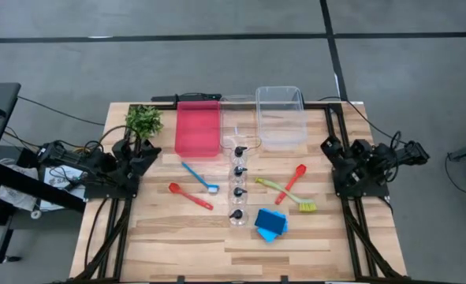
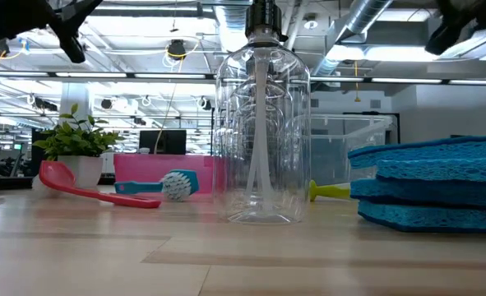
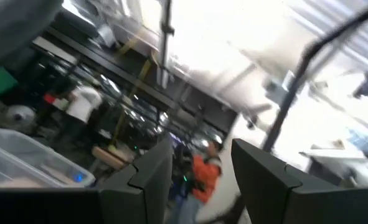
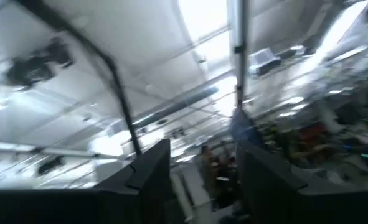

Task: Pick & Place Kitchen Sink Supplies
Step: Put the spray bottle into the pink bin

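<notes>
Nothing picked yet, by look of it — both arms moving at table edges. Left gripper (image 3: 196,180) and right gripper (image 4: 199,180): fingers spread, empty.

Row of bottles (image 1: 237,192) as landmark: blue sponges (image 1: 270,224) right of its near end, red bin (image 1: 197,128) beyond and left.

Next, likely — reach down, pinch one supply.

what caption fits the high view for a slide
Both arms moving at the table's edges, four clear bottles lined up mid-table among brushes and blue sponges.
</notes>
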Controlling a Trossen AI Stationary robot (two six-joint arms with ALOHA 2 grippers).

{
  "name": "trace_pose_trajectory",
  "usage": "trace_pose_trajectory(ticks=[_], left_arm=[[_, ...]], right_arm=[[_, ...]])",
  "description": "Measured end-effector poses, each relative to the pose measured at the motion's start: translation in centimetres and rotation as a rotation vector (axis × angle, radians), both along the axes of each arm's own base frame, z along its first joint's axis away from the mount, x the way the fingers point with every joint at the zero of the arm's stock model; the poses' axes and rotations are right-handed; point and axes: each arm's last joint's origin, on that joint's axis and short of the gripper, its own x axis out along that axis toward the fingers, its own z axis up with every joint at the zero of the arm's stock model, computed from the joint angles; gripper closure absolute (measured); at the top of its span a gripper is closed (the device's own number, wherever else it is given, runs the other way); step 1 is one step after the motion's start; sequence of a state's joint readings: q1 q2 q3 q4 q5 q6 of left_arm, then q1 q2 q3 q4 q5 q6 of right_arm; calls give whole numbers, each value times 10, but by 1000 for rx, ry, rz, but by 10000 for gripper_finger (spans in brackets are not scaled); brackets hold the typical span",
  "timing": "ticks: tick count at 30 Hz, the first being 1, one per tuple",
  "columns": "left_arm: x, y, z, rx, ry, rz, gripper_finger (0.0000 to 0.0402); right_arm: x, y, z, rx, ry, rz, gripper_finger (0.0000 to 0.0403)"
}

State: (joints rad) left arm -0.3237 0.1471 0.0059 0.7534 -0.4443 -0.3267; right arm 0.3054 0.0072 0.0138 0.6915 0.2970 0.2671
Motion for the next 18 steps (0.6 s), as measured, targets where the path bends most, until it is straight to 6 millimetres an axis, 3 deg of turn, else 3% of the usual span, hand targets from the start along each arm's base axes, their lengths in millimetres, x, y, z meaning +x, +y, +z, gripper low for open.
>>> trace_pose_trajectory(ticks=[4,7,13,18], left_arm=[[-1,2,6,14,1,69,234],[-2,4,21,9,-3,142,234],[7,2,66,109,70,268,234],[27,-2,98,204,303,367,234]], right_arm=[[0,-2,4,-7,27,-105,228],[-1,-4,16,1,36,-172,228],[-6,-8,63,-124,137,-331,228],[-12,-11,102,-239,385,-393,228]])
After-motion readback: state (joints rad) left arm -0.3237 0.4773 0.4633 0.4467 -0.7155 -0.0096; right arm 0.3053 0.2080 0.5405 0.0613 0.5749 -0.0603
